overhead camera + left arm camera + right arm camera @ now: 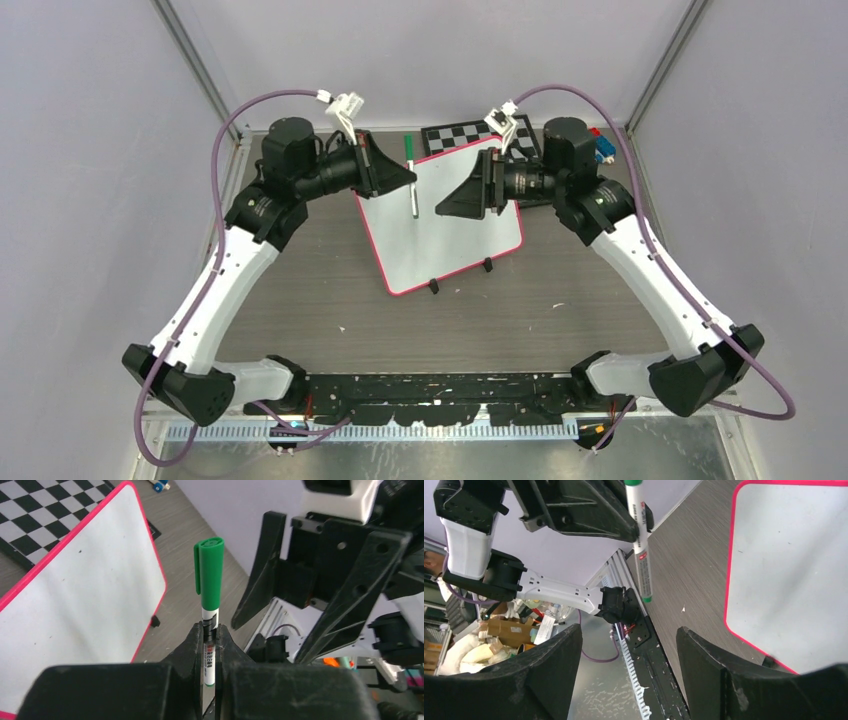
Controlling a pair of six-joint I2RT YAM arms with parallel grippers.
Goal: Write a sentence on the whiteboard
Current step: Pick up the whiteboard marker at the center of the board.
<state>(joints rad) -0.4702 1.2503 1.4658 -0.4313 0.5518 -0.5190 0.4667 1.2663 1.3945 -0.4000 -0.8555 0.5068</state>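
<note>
The left gripper [210, 630] is clamped on a green marker [209, 575] (cap on, white barrel pinched between the fingers) and holds it over the far part of the whiteboard [450, 240]. The whiteboard lies at an angle on the table [560, 300], its face plain white with a few specks. The right gripper [629, 642] faces the marker from the other side, fingers wide apart and holding nothing, and a chequered board [470, 135] lies just behind the whiteboard's far edge.

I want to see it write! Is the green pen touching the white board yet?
Apart. The right wrist view shows bare table between the green pen and the whiteboard; the left gripper holds it, cap on.
</note>
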